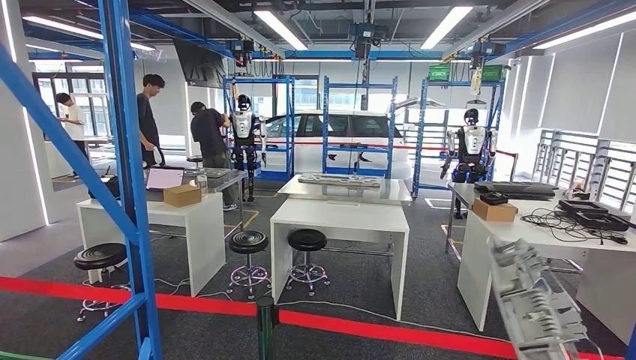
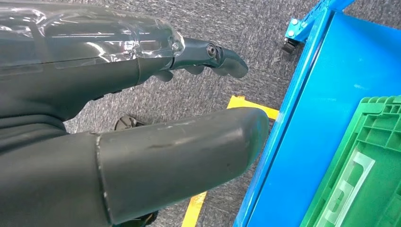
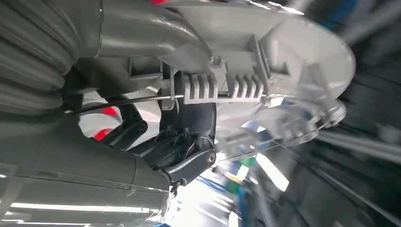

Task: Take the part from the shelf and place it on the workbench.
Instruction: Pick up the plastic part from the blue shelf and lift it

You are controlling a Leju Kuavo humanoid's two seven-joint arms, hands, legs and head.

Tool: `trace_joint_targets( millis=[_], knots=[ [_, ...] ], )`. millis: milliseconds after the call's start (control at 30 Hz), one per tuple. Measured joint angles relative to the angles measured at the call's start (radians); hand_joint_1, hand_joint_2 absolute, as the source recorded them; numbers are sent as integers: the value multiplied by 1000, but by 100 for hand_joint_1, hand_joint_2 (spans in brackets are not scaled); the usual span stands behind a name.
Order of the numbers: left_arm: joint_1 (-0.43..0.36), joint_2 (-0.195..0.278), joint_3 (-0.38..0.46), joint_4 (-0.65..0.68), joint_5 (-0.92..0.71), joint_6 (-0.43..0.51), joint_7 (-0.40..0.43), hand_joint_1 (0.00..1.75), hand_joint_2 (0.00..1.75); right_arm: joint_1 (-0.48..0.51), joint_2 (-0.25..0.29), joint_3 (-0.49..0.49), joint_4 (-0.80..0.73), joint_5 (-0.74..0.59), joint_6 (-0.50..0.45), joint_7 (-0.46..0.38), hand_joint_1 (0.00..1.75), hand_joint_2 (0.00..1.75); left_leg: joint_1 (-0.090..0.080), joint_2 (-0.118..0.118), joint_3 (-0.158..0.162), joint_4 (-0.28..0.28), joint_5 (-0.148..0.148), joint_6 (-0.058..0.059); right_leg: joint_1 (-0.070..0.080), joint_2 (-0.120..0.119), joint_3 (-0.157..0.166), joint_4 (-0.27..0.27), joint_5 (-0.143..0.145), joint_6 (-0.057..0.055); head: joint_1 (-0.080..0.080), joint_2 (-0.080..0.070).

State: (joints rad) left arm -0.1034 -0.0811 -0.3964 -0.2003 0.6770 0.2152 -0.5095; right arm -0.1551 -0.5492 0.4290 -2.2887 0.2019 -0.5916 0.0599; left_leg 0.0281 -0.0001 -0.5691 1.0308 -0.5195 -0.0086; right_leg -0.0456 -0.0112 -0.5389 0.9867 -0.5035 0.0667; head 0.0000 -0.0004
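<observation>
Your right hand (image 3: 189, 142) grips the grey part (image 1: 536, 304); left hand (image 2: 142, 118) hangs empty, fingers apart. Carry it out to the right.

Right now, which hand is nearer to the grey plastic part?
Right. The right hand grips the grey plastic part, fingers wrapped around it. The left hand holds nothing and hangs over the carpet beside the blue shelf and its green crate.
</observation>
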Motion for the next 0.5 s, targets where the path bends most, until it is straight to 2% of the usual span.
trace_joint_targets(
  millis=[133,500],
  knots=[
    [-2,0,0,0,2,12,8,0,0,36,44,-27,-81,-2,-42,-70,175,175,0,-1,0,0,0,0,-1,0,0,0,0,0,0,0],
    [0,3,-1,0,0,7,16,0,0,118,131,-45,-154,-42,-63,-158,175,175,0,2,0,0,0,0,-1,1,0,0,0,0,0,0]
  ],
)
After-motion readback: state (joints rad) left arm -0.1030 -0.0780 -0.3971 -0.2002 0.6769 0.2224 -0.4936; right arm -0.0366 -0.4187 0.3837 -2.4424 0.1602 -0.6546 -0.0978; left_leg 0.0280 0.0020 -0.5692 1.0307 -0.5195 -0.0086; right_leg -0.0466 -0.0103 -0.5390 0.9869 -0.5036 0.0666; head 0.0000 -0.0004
